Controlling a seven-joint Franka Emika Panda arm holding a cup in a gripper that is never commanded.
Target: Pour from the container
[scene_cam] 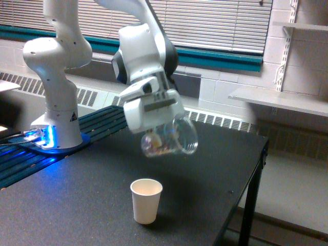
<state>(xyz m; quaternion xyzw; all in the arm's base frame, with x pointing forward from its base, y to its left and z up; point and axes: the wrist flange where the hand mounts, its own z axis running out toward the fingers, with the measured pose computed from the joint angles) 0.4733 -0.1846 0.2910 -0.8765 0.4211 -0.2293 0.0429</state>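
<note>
surface: black table (205, 169), paper cup (146, 200) empty
gripper (159, 130): you held it clamped on container (171, 139), tilted
left: pour not started

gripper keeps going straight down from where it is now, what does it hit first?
Likely the white paper cup: the gripper, holding the tilted clear cup, points mostly sideways but is roughly over it. Depth is unclear from one view, so it might meet the black table instead.
</note>
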